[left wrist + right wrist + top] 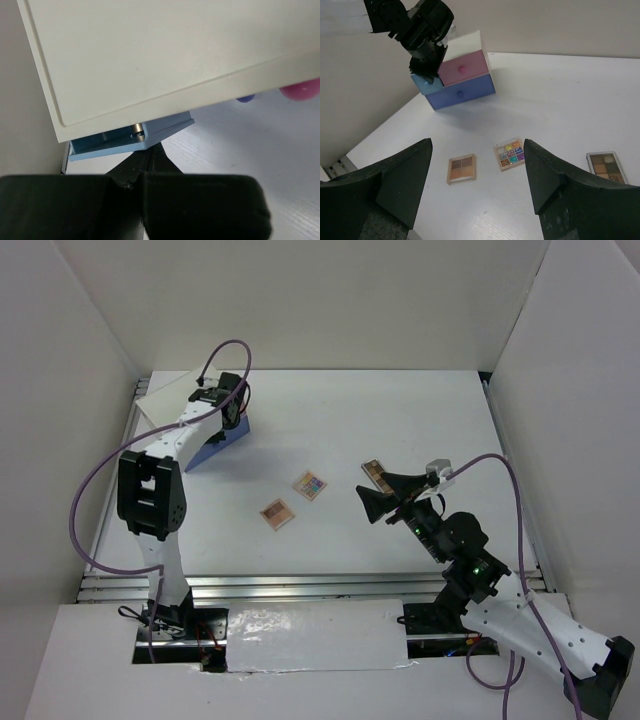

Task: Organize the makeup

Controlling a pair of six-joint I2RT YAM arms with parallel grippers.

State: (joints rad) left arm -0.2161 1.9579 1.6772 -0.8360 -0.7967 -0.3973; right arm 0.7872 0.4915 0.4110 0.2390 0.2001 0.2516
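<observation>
Fingers of the left gripper (150,159) clenched tip to tip, pads meeting just under the front edge of a light-blue drawer (131,139) drawn out from a white box (150,60). Fingers of the right gripper (477,150) released, spread wide, poised above the surface and grasping no object. Beneath both, a flat matte white table (400,420) with a faint grain, walled by plain white panels (330,300); behind the right fingers, a metal rail (300,585) along the near edge. Of the makeup, three pieces out on the open surface, all thin, flat and hard-edged, none touching another. Square brown-toned palette (461,168) ahead of the right fingers, slightly left of the gap. Square multicoloured palette (509,154) ahead and slightly right, near the first. Long palette (606,167) of brown shades just outside the right-hand finger. Well beyond the palettes, the same box: smooth, rectangular, pink drawer (465,67) stacked over dark-blue drawer (462,93), fronts flush, each with a small round knob. Black wrist of the left arm in front of the box's upper left corner in the right wrist view. Inside the light-blue drawer, just above the left fingertips, a small metallic cylinder (137,131) against the front wall; too little showing to name.
</observation>
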